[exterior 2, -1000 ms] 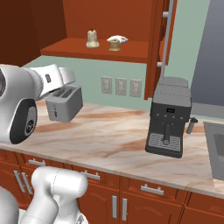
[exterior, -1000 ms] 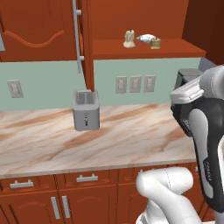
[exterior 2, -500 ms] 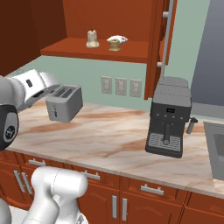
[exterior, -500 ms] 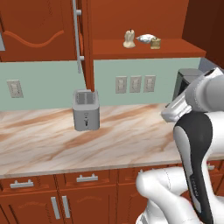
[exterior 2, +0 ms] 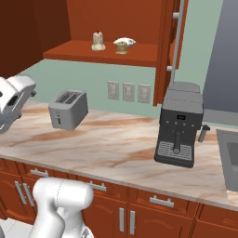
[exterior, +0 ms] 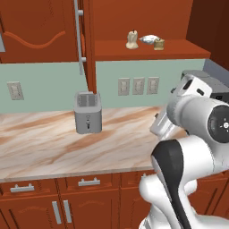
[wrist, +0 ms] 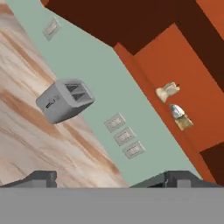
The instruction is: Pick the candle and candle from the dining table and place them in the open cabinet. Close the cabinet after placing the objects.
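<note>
The open cabinet (exterior: 147,54) hangs above the counter, its door (exterior: 89,44) swung out edge-on with a long silver handle. Both candles stand on its shelf: the pale knobby candle (exterior: 131,40) (exterior 2: 97,41) (wrist: 167,92) and the squat tan candle (exterior: 159,44) (exterior 2: 121,47) (wrist: 184,122). My gripper (wrist: 109,181) is open with nothing between its fingers, held well back from the shelf and below it. The hand view is rolled. The dining table's marble top (exterior: 53,147) runs below the cabinet.
A grey-white oblong object (exterior: 147,39) lies between the candles. A grey toaster (exterior: 87,112) (exterior 2: 69,108) and a dark coffee machine (exterior 2: 180,123) stand on the marble top. A sink (exterior 2: 231,160) is at far right. Wall outlets (exterior: 137,85) sit under the shelf.
My arm has drawn back and down from the cabinet, sliding left in the right base view. The gripper stays open. Candles, door and base have not moved.
</note>
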{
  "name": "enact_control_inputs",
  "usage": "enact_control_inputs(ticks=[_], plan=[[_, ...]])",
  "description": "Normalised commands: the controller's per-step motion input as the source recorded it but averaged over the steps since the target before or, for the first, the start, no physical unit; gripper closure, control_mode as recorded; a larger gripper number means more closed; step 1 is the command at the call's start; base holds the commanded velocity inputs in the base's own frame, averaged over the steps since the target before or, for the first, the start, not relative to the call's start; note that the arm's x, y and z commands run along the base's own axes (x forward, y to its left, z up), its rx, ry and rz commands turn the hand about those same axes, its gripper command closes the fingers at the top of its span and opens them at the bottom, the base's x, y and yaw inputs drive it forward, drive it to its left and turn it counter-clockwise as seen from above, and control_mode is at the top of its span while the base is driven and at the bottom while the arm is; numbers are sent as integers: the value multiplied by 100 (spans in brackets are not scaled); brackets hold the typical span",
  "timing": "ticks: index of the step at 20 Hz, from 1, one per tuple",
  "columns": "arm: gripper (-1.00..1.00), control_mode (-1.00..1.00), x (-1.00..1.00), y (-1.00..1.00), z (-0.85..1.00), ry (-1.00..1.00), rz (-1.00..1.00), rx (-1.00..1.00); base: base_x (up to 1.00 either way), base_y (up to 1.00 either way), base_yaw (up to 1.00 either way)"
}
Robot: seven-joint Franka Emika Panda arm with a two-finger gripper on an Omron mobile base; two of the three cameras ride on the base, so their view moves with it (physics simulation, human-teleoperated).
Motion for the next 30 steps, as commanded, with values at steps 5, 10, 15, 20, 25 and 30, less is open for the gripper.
enact_control_inputs(ticks=[5, 10, 15, 20, 25, 30], plan=[[-100, -100, 0, 52, 0, -10, 2, -8, 0, 0, 0], [-100, -100, 0, 58, 0, -1, 0, -5, 0, 0, 0], [-100, -100, -16, 51, 0, 0, -6, -6, 0, 0, 0], [-100, -100, 0, 45, 9, -2, -4, -11, 0, 0, 0], [-100, -100, 0, 40, 27, -4, -1, -13, 0, 0, 0], [-100, -100, 0, 39, 12, -12, 0, -11, 0, 0, 0]])
